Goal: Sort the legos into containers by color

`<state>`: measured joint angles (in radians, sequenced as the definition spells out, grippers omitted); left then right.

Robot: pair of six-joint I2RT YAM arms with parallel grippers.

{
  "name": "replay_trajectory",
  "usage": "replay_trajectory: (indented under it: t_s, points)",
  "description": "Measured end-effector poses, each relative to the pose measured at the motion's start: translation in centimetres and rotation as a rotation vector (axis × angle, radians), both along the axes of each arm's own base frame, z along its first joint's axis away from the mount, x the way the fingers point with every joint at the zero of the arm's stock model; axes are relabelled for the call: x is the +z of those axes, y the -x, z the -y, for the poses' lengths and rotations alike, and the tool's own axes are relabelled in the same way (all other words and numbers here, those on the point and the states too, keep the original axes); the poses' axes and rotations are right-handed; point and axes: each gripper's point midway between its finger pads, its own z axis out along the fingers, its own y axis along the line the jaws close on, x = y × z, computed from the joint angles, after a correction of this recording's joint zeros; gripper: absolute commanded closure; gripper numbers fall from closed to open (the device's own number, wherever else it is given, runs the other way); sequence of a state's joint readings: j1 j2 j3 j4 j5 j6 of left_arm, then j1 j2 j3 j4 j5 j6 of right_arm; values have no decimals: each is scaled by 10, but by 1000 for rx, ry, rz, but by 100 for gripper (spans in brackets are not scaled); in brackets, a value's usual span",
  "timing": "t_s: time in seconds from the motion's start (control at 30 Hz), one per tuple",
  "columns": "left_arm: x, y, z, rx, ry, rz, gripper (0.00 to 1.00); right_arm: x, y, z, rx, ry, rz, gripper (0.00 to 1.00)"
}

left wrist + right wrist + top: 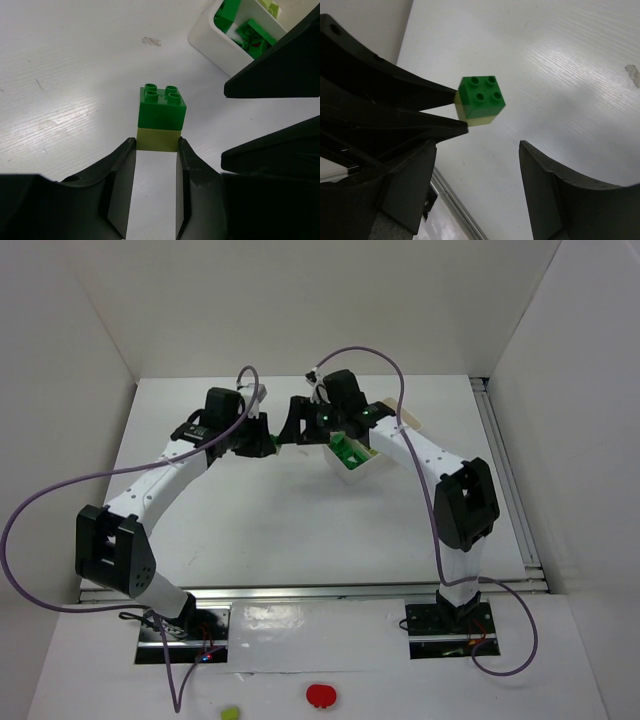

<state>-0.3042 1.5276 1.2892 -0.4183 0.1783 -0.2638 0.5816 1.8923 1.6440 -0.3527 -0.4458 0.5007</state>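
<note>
White tray on bench, upper right of left wrist view. Near compartment holds dark green bricks, the next a pale lime piece; third out of frame. Left claw clamps lime brick, centre frame, green brick stacked on it. Right claw open, holding nothing.

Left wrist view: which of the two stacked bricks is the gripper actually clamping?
The pale lime brick, pinched by the left gripper; the dark green brick is stacked on it, clear of the jaws.
</note>
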Motion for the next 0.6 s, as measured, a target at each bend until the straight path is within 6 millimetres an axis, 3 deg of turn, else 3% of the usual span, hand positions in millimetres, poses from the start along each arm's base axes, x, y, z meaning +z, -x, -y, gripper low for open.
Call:
replay_trajectory:
  t_s: [0.2,0.47,0.6]
  points:
    - [4,4,5,-29,21,4,100,14,3,-13,46,-76,-11,26]
    - [6,4,2,-28,21,22,100,-6,3,-20,71,-99,-90,27]
    - [3,4,-1,-29,9,27,100,-11,4,-23,80,-116,-120,36]
